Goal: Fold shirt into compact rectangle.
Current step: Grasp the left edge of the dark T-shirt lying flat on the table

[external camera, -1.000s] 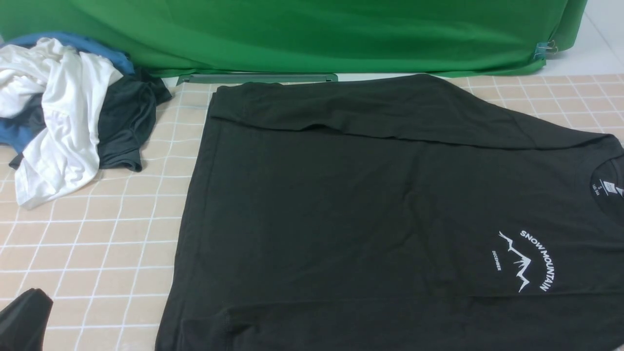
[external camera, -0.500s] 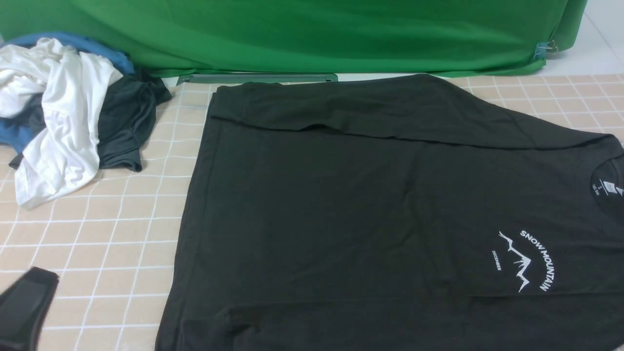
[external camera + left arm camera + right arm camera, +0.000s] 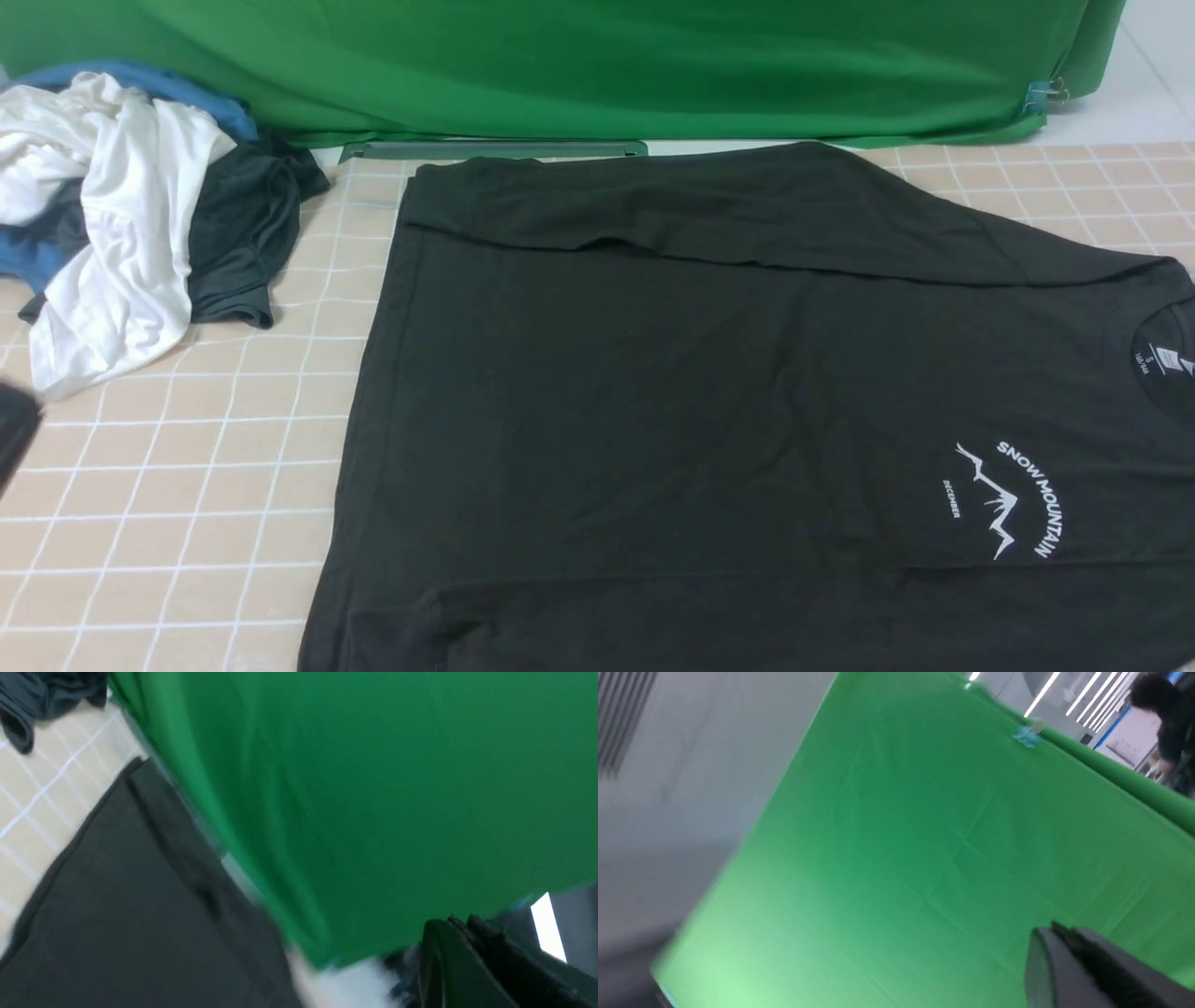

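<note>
Our shirt point(image 3: 653, 392) lies flat across the bench point(image 3: 187, 485), collar point(image 3: 1144, 327) at the right edge, far side folded in. The left gripper point(image 3: 460, 924) and right gripper point(image 3: 1057, 933) are closed, empty. We should pinch both hem corners evenly, keeping folds square.

The left gripper point(image 3: 460, 926) and right gripper point(image 3: 1057, 933) show only closed finger ends, cropped at wrist-view corners. Beyond the left gripper the shirt point(image 3: 117, 914) is blurred. Its side farthest from that gripper is cut off in the front view, its neck label point(image 3: 1165, 359) too small to read.

"SNOW MOUNTAIN", "DECEMBER" on shirt point(image 3: 672, 392)
</note>
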